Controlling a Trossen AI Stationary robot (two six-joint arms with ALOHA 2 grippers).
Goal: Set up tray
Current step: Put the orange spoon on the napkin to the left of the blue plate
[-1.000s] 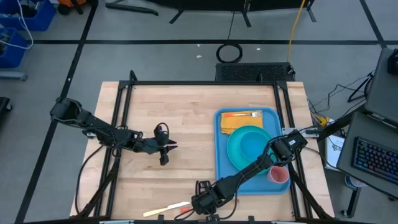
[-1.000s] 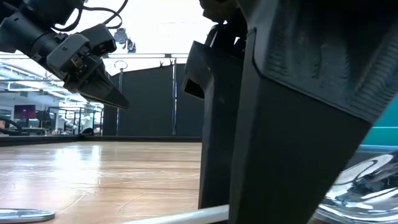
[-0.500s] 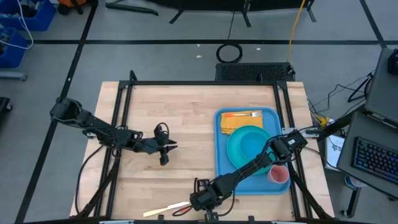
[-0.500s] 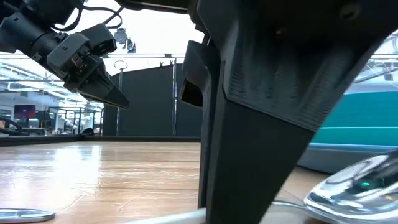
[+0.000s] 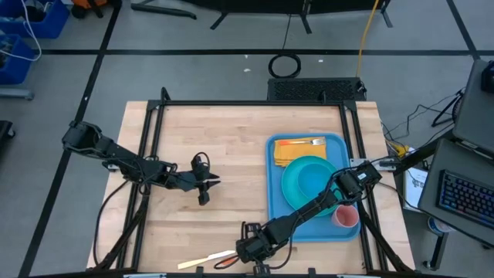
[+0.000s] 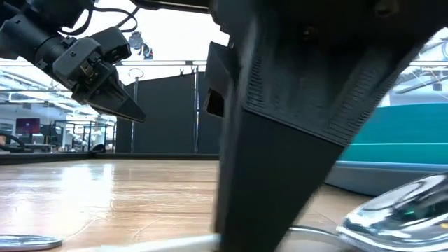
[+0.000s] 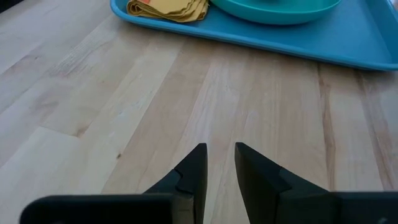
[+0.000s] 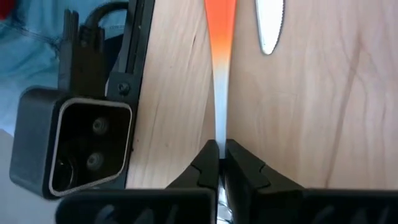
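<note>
My tray (image 5: 272, 202) is a big bright-blue plastic rectangle with rounded corners and a low raised rim, lying flat on the right half of the wooden table, its long sides running front to back. From my left wrist I see its near rim (image 7: 348, 53) resting on the wood.

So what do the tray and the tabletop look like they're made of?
The tray looks like moulded plastic: uniform bright blue, smooth, slightly glossy, with rounded corners and a low rim. The tabletop looks like light wood, probably butcher-block: visible grain, joined strips and a soft sheen.
</note>
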